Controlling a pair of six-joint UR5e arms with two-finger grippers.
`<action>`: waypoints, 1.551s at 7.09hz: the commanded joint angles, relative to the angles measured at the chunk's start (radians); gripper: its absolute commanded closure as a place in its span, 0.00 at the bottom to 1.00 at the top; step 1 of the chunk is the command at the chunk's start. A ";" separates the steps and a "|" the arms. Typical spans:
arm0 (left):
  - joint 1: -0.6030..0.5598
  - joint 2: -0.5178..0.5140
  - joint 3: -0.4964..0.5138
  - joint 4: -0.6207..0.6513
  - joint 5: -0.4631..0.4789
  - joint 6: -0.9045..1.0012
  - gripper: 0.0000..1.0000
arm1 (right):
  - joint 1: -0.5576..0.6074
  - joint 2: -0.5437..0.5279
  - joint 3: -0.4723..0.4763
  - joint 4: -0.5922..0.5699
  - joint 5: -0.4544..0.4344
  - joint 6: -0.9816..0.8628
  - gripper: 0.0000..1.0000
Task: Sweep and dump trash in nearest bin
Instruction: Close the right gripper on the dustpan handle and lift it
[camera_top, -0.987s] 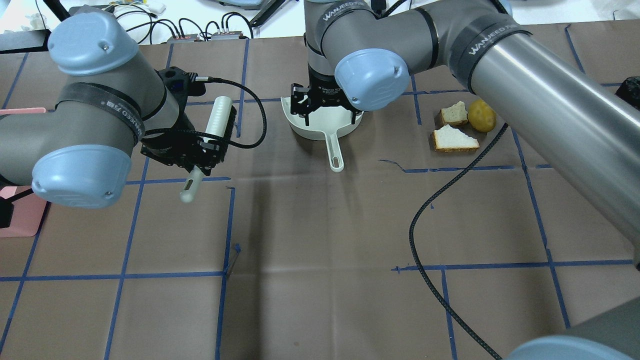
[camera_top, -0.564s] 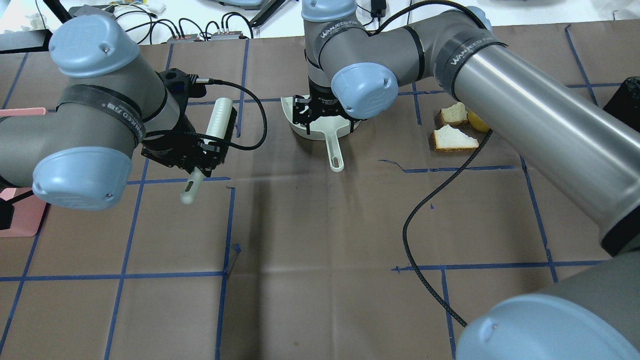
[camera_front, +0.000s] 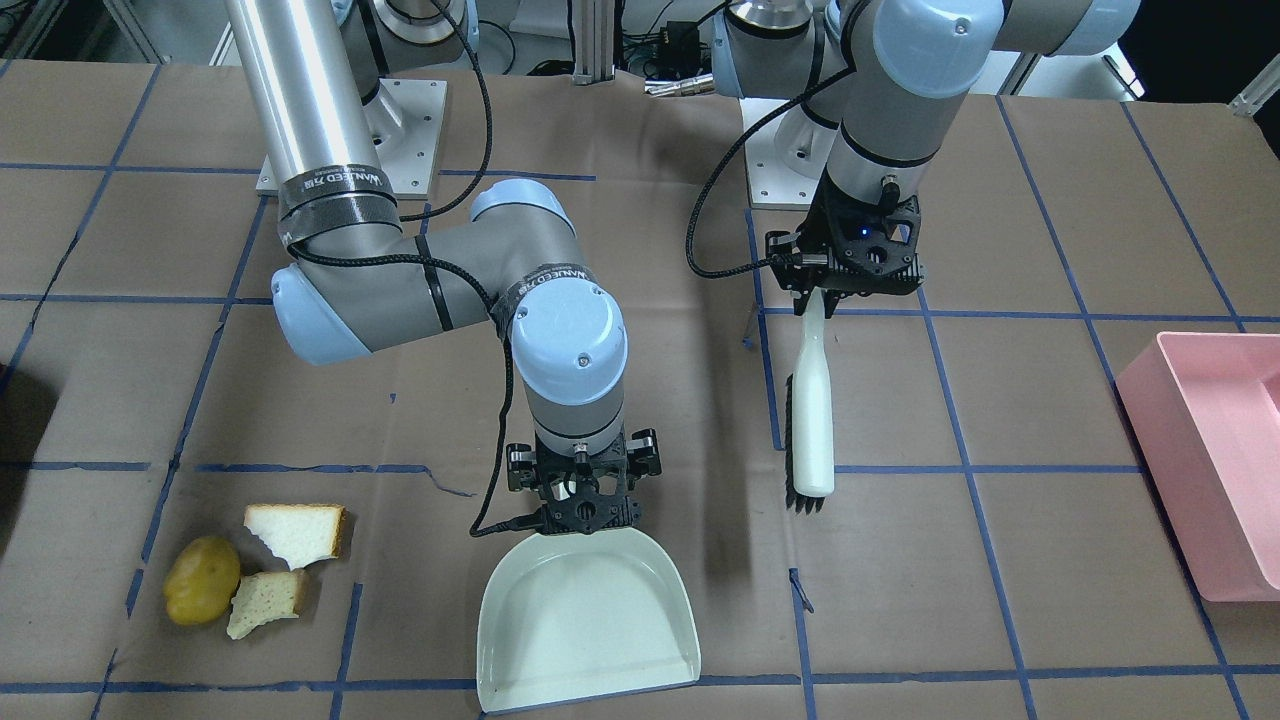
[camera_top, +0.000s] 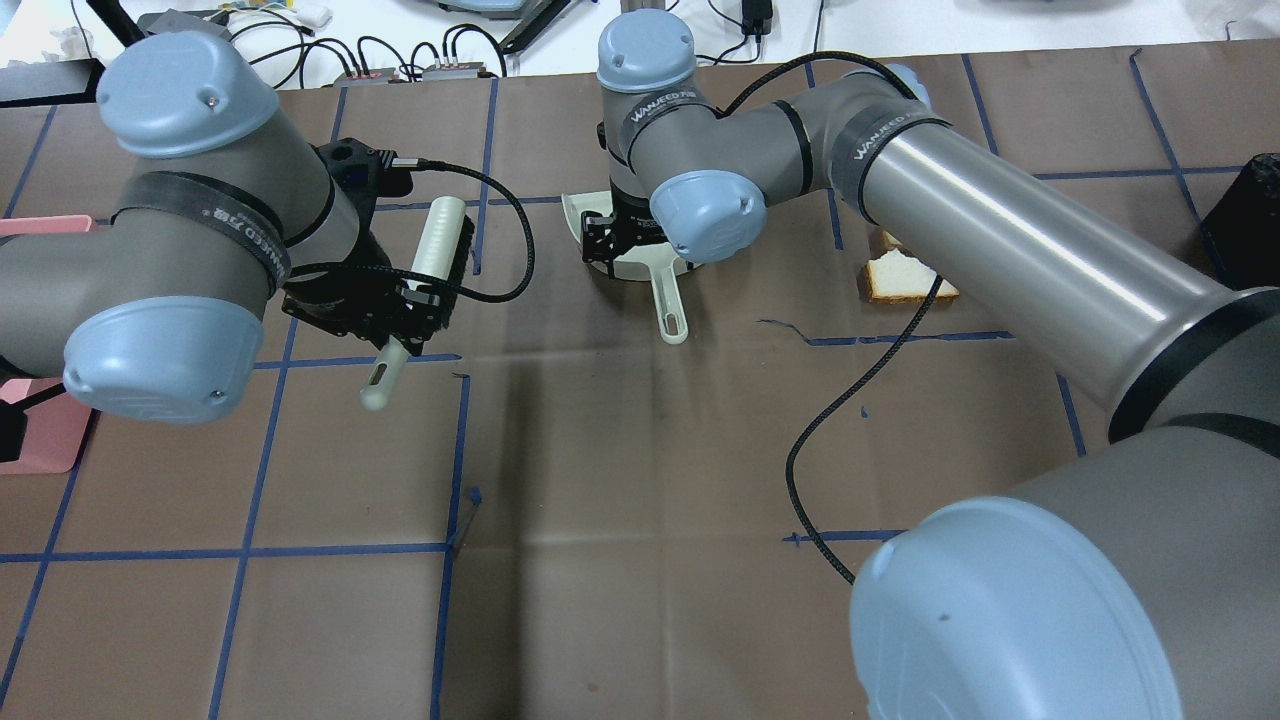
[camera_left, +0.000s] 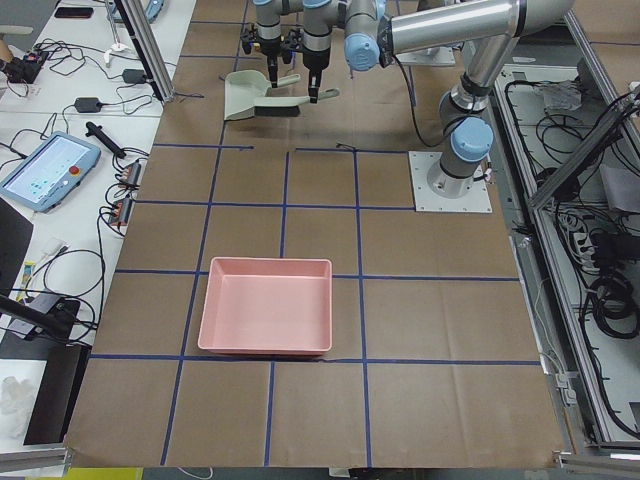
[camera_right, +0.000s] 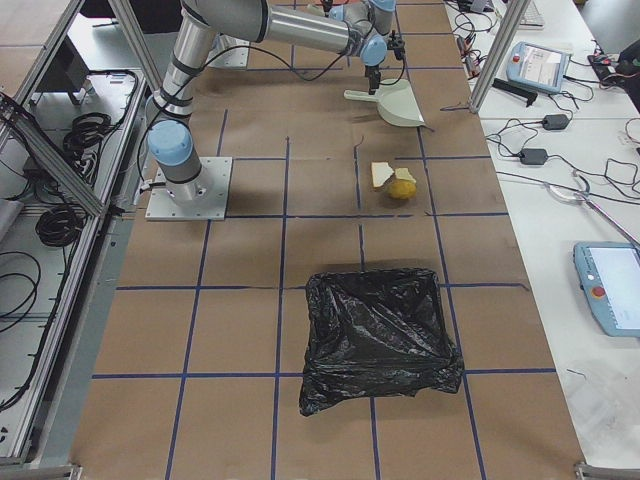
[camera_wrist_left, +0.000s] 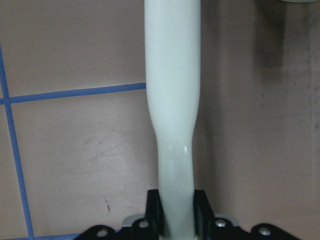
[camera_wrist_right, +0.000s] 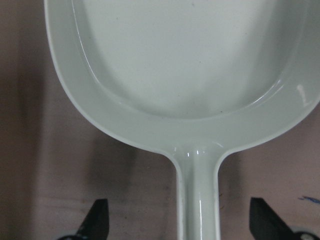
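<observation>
Right gripper (camera_front: 585, 517) hangs over the neck of the dustpan (camera_front: 587, 625), its jaws spread wide, one on each side of the handle with a clear gap to it, so it holds nothing; left gripper (camera_front: 820, 296) is clamped on the thin end of the brush (camera_front: 812, 420), both fingers (camera_wrist_left: 152, 212) pressed against the pale handle.

The yellow potato (camera_front: 202, 580) lies on the table (camera_front: 1000, 600) well to the robot's right of the dustpan; the smaller bread piece (camera_front: 265, 603) rests against it, and the larger bread piece (camera_front: 296, 531) sits just beside both, on the robot's side; the three make one small cluster.

The dustpan lies flat, its handle pointing toward the robot and its straight open edge pointing away; nothing is in it; the brush reaches away from the robot from the left gripper, on the dustpan's other side and apart from it, dark bristles turned down toward the table, its shadow falling beside it.

A black bag bin (camera_right: 375, 340) stands at the robot's right end of the table, with the trash between it and the dustpan; a pink bin (camera_left: 265, 266) sits toward the left end, beyond the brush.
</observation>
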 joint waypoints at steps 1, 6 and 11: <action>-0.001 0.002 -0.001 0.000 0.000 0.000 1.00 | 0.000 0.014 0.001 -0.003 -0.016 -0.027 0.00; -0.009 0.019 -0.002 -0.011 0.005 -0.008 0.99 | -0.006 0.007 0.058 -0.026 -0.006 -0.009 0.01; -0.011 0.023 -0.001 -0.023 0.009 -0.017 0.99 | -0.009 0.004 0.053 -0.020 -0.002 -0.012 0.90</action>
